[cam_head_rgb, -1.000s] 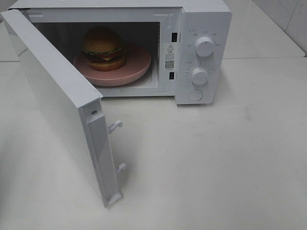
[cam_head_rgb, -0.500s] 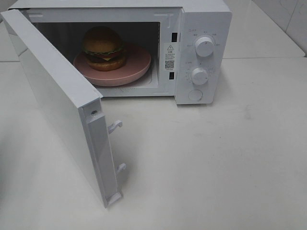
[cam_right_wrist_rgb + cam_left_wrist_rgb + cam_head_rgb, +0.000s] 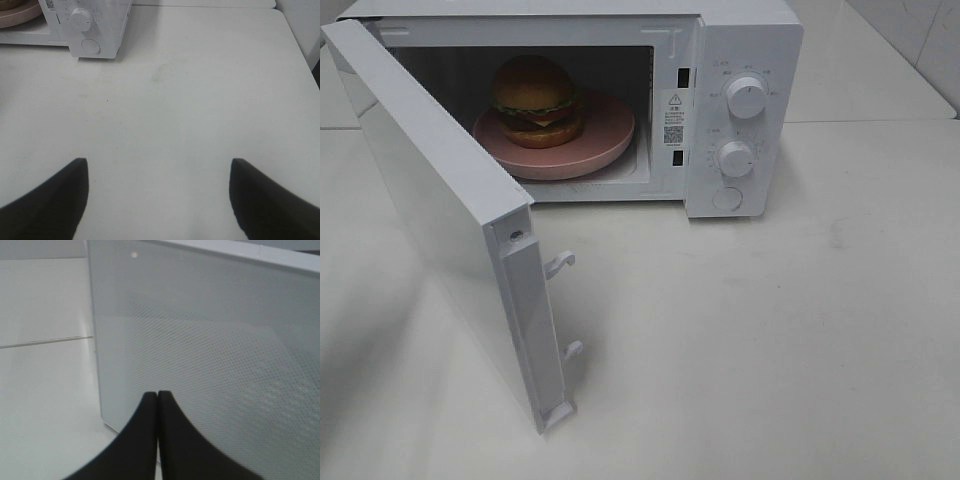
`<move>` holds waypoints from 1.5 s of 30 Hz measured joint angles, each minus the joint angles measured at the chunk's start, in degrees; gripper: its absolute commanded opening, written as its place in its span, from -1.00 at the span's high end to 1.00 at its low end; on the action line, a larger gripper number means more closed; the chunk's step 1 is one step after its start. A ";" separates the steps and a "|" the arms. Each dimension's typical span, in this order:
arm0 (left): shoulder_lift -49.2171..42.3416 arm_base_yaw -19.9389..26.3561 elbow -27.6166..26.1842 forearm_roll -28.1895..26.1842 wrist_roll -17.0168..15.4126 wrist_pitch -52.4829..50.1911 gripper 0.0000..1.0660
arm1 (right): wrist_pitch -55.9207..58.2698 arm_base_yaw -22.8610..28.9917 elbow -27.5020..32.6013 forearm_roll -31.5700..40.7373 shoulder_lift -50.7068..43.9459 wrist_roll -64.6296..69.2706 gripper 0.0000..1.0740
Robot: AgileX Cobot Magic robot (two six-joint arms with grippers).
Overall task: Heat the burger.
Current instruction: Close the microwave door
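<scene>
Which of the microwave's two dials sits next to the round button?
The lower dial, just above the round button; the upper dial sits higher, farther from it.

The burger (image 3: pixel 534 100), golden bun over lettuce and patty, sits upright on a pink plate (image 3: pixel 605 140) inside the open microwave (image 3: pixel 740 60).

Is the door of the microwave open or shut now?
Open: the door stands wide, showing the burger on the pink plate inside.
</scene>
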 measured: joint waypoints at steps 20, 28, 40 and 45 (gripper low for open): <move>16.16 -19.02 -2.41 -15.13 5.50 -6.42 1.00 | 0.00 0.00 0.00 0.00 0.00 0.00 -0.40; 18.39 -24.87 -6.47 -23.03 7.28 -6.42 1.00 | 0.00 0.00 0.00 0.00 0.00 0.00 -0.40; 21.72 -33.17 -15.07 -38.27 12.72 -1.72 1.00 | 0.00 0.00 0.00 0.00 0.00 0.00 -0.40; 23.78 -35.52 -19.42 -43.83 15.93 -0.29 1.00 | 0.00 0.00 0.00 0.00 0.00 0.00 -0.40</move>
